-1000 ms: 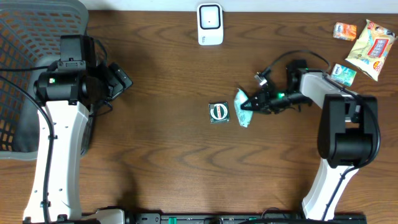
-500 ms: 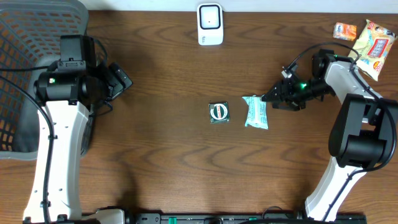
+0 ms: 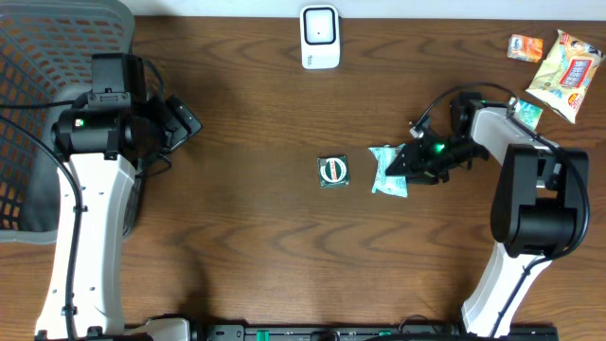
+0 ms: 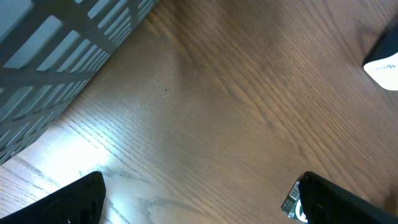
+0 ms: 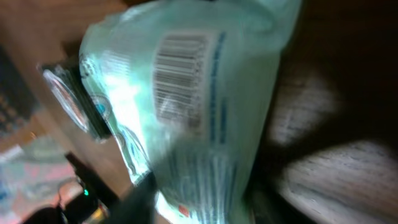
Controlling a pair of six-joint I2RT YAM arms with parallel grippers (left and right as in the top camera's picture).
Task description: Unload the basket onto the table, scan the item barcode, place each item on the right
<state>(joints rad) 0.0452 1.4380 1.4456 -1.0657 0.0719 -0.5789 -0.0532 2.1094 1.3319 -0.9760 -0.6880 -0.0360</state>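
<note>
The packet (image 3: 388, 170) is pale green crinkled plastic lying mid-table (image 3: 246, 237), beside a small sachet (image 3: 333, 171). Its white barcode (image 5: 180, 68) faces the right wrist camera. The right gripper (image 3: 405, 163) is at the packet's edge, but I cannot tell whether it grips. The left gripper (image 4: 199, 199) gapes wide, holding nothing.

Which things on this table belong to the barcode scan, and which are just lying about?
In the job:
pale green packet, its barcode facing the right wrist camera
white scanner
right gripper, at the packet's edge

Lying about:
dark square packet
yellow snack bag
orange packet
small green packet
grey basket
left gripper, open
</note>
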